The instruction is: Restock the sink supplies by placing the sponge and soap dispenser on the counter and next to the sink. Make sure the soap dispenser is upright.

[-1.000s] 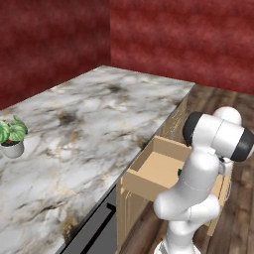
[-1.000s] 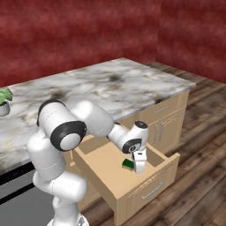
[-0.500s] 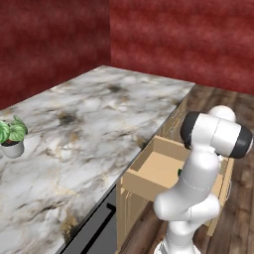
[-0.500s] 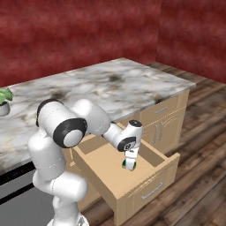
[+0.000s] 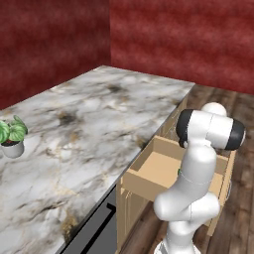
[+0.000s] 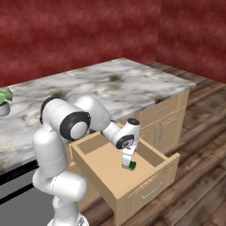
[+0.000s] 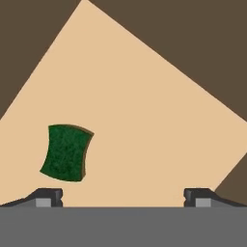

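a: what has changed in the last second?

b: your arm has drawn back across the open drawer (image 6: 132, 176). a second ago the hand sat nearer the drawer's front; now it points almost straight down, with the fingers (image 6: 129, 164) just above the sponge (image 6: 131, 165). the surface (image 5: 94, 124) and the potted plant (image 5: 12, 137) are where they were, so your base has not driven.

a: and the fingers?

b: spread wide, as they were a second ago. in the hand view the two tips (image 7: 124, 197) stand far apart at the bottom edge with nothing between them. you hold nothing.

a: where is the sponge against them?

b: it lies flat on the drawer floor. in the hand view the sponge (image 7: 66, 153) sits off toward the left tip, not centred in the gap, and turned slightly.

a: what does that mean for the task?

b: you are on the approach to the first pick, i judge. shift so the sponge is between the tips before you close, or one tip may land on it. after that it goes up onto the surface by the sink. i cannot see the soap dispenser or the sink here.
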{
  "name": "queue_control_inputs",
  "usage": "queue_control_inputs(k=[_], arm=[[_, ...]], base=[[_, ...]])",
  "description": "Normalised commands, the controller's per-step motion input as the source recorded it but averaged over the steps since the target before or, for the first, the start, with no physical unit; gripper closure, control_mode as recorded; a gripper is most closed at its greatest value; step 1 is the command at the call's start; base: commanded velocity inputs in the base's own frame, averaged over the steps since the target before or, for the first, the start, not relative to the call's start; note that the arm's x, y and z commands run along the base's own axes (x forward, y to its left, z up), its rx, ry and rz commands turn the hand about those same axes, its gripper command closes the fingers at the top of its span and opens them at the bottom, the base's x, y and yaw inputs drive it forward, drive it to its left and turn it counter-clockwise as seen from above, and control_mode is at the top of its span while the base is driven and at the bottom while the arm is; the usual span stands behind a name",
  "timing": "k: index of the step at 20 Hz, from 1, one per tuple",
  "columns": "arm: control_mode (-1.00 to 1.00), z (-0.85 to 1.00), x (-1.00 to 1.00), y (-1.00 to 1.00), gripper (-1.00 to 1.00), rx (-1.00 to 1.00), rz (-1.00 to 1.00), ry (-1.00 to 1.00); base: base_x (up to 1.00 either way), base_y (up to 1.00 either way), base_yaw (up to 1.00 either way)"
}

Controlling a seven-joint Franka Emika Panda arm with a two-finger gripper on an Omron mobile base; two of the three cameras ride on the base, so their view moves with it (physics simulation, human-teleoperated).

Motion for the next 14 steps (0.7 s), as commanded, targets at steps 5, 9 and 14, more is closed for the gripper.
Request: queue_control_inputs(k=[5,9,14], arm=[[-1.00,-0.13,0.25,0.00,-1.00,0.00,-0.08,0.00],[-1.00,-0.19,0.23,0.00,-1.00,0.00,-0.06,0.00],[-1.00,-0.11,0.06,-0.01,-1.00,0.00,-0.02,0.00]], base=[[0.00,0.00,0.00],[0.00,0.00,0.00],[0.00,0.00,0.00]])
